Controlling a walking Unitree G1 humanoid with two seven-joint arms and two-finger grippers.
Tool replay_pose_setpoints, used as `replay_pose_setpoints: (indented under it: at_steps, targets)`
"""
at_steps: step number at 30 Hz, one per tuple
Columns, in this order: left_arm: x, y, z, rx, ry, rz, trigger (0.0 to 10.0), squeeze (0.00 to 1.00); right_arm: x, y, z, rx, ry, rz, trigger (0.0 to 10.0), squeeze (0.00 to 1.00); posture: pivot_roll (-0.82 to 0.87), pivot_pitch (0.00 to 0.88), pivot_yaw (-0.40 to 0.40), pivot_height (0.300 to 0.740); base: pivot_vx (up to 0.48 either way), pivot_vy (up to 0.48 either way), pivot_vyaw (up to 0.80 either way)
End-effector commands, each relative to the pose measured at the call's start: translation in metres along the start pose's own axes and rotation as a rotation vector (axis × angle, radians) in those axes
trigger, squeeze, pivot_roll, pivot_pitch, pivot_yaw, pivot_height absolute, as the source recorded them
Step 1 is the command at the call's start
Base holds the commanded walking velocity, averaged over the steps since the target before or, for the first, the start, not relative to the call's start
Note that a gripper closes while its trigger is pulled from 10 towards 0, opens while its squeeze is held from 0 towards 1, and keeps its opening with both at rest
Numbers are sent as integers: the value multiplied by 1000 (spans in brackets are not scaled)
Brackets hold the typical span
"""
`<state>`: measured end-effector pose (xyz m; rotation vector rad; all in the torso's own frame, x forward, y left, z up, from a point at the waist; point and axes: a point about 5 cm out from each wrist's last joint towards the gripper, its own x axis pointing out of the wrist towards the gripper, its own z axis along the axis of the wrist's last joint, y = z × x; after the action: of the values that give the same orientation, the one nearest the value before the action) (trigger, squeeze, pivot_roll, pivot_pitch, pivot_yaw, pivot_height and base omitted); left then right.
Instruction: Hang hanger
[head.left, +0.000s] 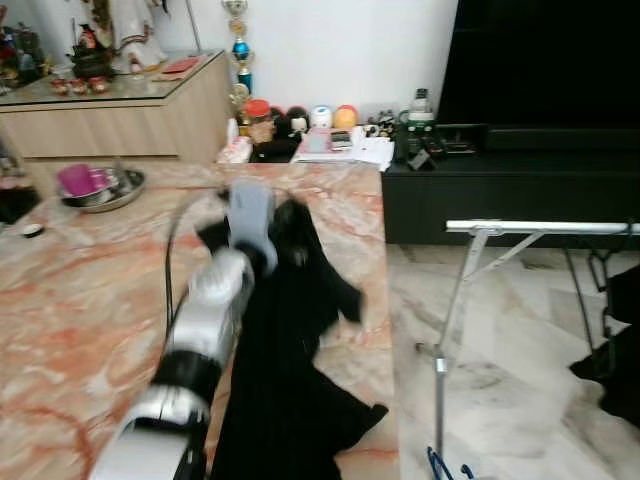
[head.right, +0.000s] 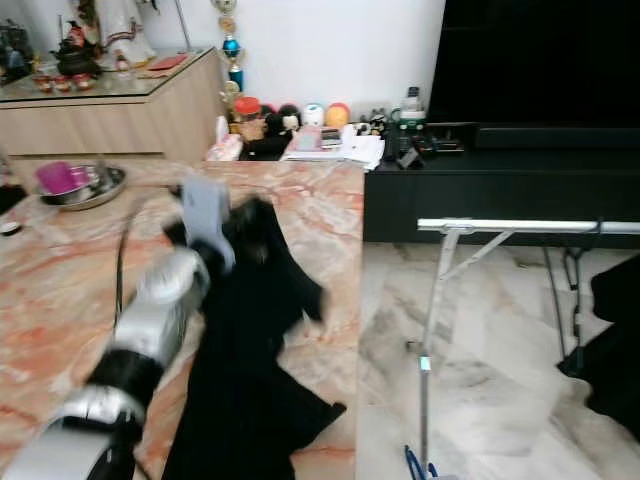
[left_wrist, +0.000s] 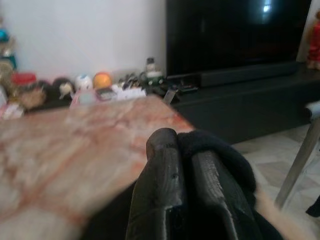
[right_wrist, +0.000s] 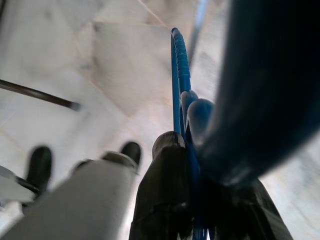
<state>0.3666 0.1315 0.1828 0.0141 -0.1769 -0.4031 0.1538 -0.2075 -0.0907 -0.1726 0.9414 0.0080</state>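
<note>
left arm on the black garment, right jaws clamped on the blue hanger

the left arm reaches out across the pink marble surface (head.left: 80, 300), and the left gripper (left_wrist: 187, 165) sits right at the top of the black garment (head.left: 290, 380) that lies along the surface's right edge. in the left wrist view the jaws are closed together with dark cloth bunched around the fingers (left_wrist: 160, 185), pinching the garment.

over at the right gripper (right_wrist: 192, 165), the wrist view shows the jaws closed tight on the blue hanger (right_wrist: 179, 75), its blue wire running up and away between the fingers (right_wrist: 167, 170), pale marble floor (right_wrist: 100, 75) beneath. a bit of that blue hanger peeks in at the bottom of the head view, low by the foot of the drying rack (head.left: 540, 228), whose silver rail stands on the floor to the right of the surface.

further back on the surface, a metal bowl (head.left: 105, 188) with something purple in it. the frames are a little blurred.
</note>
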Motion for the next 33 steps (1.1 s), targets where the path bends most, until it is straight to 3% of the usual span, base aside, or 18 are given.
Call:
replay_pose_setpoints:
  at_steps: [1, 2, 3, 4, 5, 7, 8, 13, 16, 20, 22, 23, 24, 30, 33]
  targets:
    - [-19, 10, 1, 22, 10, 28, 10000, 0, -1, 10, -5, 3, 14, 28, 10000, 0, 55, 10, 32, 740, 0, 0, 0]
    - [-19, 10, 1, 22, 10, 28, 10000, 0, -1, 10, -5, 3, 14, 28, 10000, 0, 55, 10, 32, 740, 0, 0, 0]
    - [-38, 8, -12, 52, 62, 20, 10000, 212, -1, 11, -6, 1, 17, 32, 10000, 0, 57, 14, 36, 740, 0, 0, 0]
    - [-42, 7, -15, 59, 73, 17, 10000, 1000, -1, 12, -6, 1, 17, 32, 10000, 0, 57, 14, 36, 740, 0, 0, 0]
    - [-42, 7, -15, 59, 73, 17, 10000, 1000, -1, 12, -6, 1, 17, 32, 10000, 0, 57, 14, 36, 740, 0, 0, 0]
    - [-61, 4, -22, 50, 112, 19, 10000, 1000, -1, 12, -7, -1, 19, 34, 10000, 0, 64, 17, 40, 740, 0, 0, 0]
    - [-61, 4, -22, 50, 112, 19, 10000, 1000, -1, 12, -7, -1, 19, 34, 10000, 0, 64, 17, 40, 740, 0, 0, 0]
    - [-95, -12, -28, 96, 177, -16, 10000, 1000, -1, 12, -5, -8, 15, 37, 10000, 0, 70, 15, 39, 740, 0, 0, 0]
    - [-108, -15, -31, 69, 205, -25, 10000, 1000, 0, 12, -3, -9, 11, 37, 10000, 0, 71, 12, 38, 740, 0, 0, 0]
    - [-114, -14, -29, 96, 217, -23, 10000, 1000, 0, 12, -2, -10, 10, 37, 10000, 0, 74, 11, 38, 740, 0, 0, 0]
    - [-109, -4, -20, 80, 160, 72, 10000, 1000, 0, 12, -2, -11, 10, 38, 10000, 0, 78, 10, 35, 740, 0, 0, 0]
    - [-107, -1, -17, 77, 147, 99, 10000, 784, 0, 12, -2, -12, 10, 38, 10000, 0, 78, 9, 34, 740, 0, 0, 0]
    - [-104, 1, -15, 79, 138, 125, 10000, 0, 0, 12, -2, -12, 10, 39, 10000, 0, 78, 9, 34, 740, 0, 0, 0]
    - [-100, -10, -15, 79, 125, 97, 10000, 0, 0, 13, -1, -5, 5, 35, 10000, 0, 71, 6, 36, 740, 0, -114, 0]
    - [-103, -11, -18, 70, 143, 103, 10000, 0, 0, 10, 0, 41, -3, 17, 10000, 0, 65, 6, 36, 740, 0, -480, 0]
